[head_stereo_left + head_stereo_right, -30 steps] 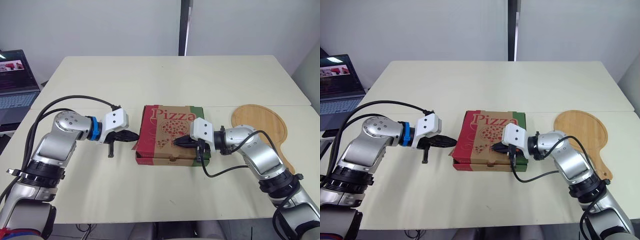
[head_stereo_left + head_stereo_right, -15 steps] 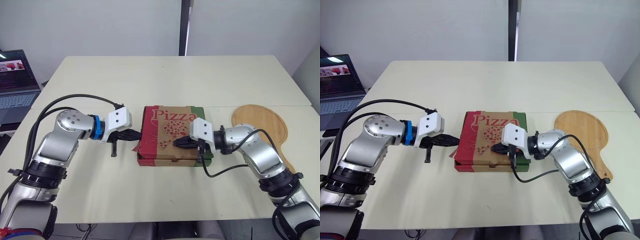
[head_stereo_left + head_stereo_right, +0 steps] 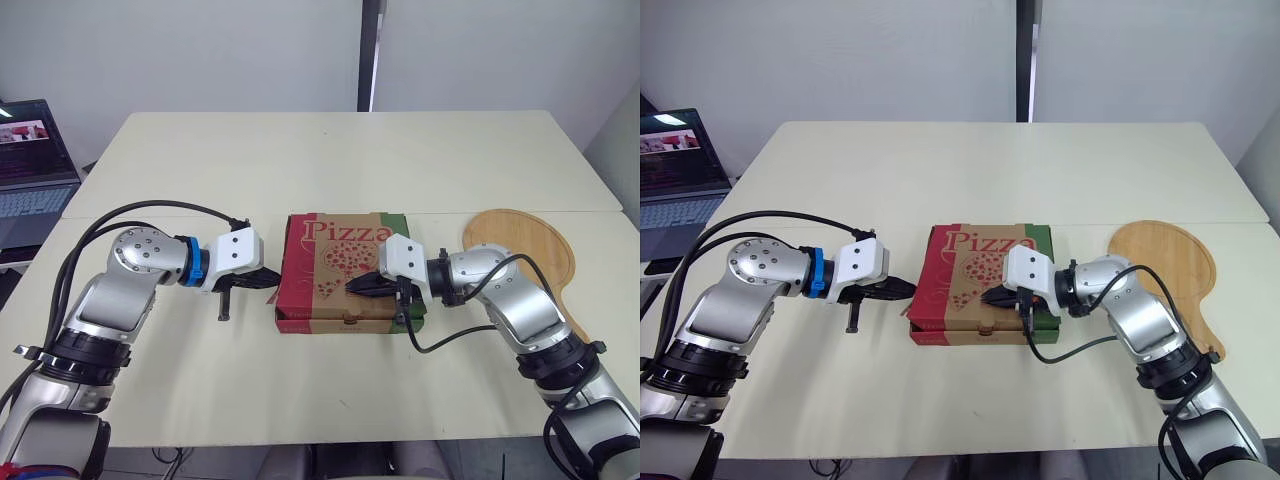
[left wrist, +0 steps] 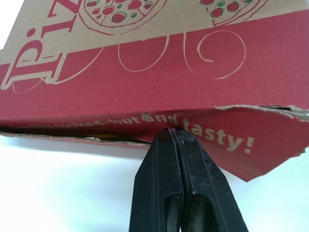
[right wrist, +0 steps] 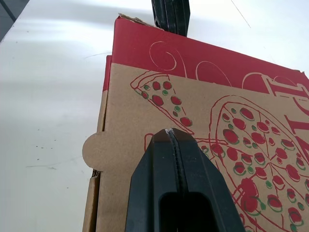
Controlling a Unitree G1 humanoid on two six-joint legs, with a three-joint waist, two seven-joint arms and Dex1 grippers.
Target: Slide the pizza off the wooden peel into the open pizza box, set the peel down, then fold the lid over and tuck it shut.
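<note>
The pizza box sits mid-tabletop, lid folded over, with the wooden peel set down empty at its right (pizza presumably inside). The left end effector, fingers closed on nothing, prods the untucked red side flap. The right end effector, likewise closed, presses on the lid.

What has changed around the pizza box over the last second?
The left gripper, shut, edged in toward the pizza box, its tips now against the red side flap. The box looks nudged slightly toward the robot's right. The right gripper stays shut, pressing on the lid; the wooden peel has not moved.
</note>
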